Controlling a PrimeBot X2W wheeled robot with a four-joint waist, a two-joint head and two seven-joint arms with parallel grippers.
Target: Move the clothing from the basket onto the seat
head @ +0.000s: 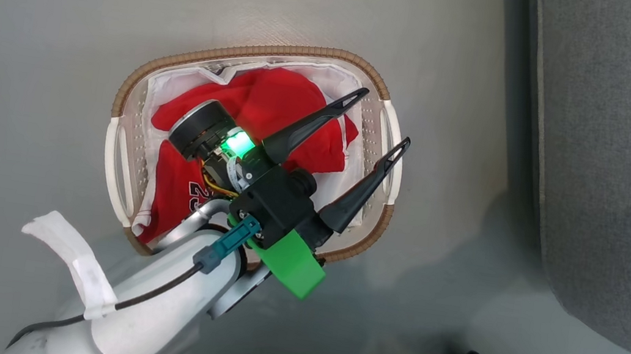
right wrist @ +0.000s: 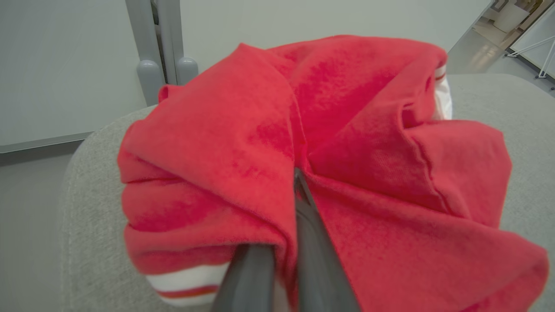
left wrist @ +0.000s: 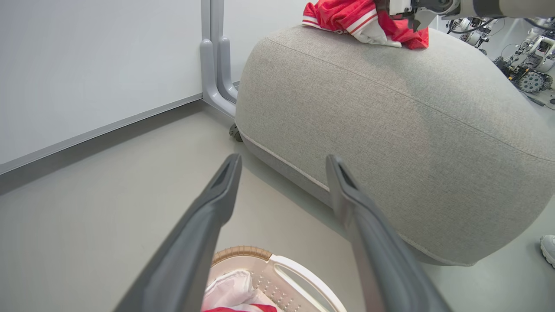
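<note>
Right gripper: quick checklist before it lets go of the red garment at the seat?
1. Right gripper shut on the red garment: ok.
2. Garment over the seat and touching its top: ok.
3. Garment far enough from the seat's rounded edge not to slide off: cannot tell.
4. Left gripper open and empty above the basket: ok.
5. Basket emptied: not ok, red clothing lies in it.
</note>
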